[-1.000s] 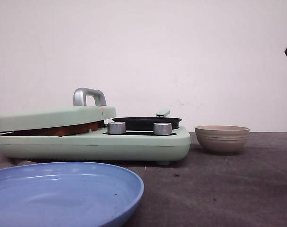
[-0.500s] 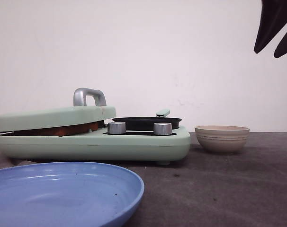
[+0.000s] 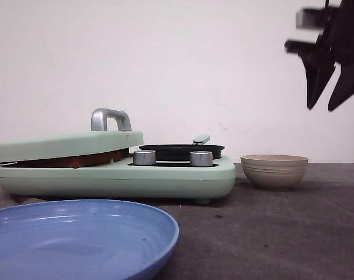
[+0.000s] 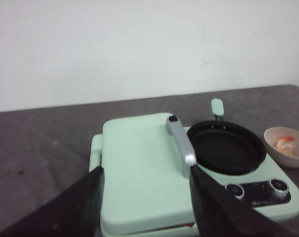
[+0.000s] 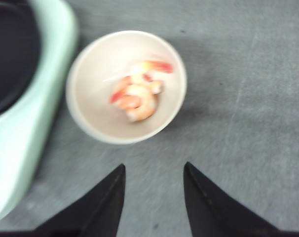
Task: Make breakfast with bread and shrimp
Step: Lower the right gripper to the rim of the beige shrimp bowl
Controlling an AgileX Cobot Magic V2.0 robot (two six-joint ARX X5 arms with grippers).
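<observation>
1. Fingers (image 3: pixel 318 93) of right gripper (image 5: pixel 153 197) are spread well apart, nothing held. Left gripper (image 4: pixel 145 197) is also wide open and empty, held back and facing the press lid (image 4: pixel 139 168).
2. Shrimp (image 5: pixel 137 95) sit in the bowl (image 5: pixel 85 118), on the table (image 5: pixel 248 123) just beside the cooker (image 3: pixel 183 178), right side.
3. Change: right gripper was only a sliver at the frame corner a second ago; it has now come in and hangs high above the bowl, pointing down. Nothing else has moved.
4. Means: likely lining up a shrimp pick for the empty black pan (image 4: pixel 226 148).
5. Bread isn't clearly visible; a brown edge shows under the closed lid, can't tell what.
6. Blue plate (image 3: pixel 107 233) is empty, near the camera.
</observation>
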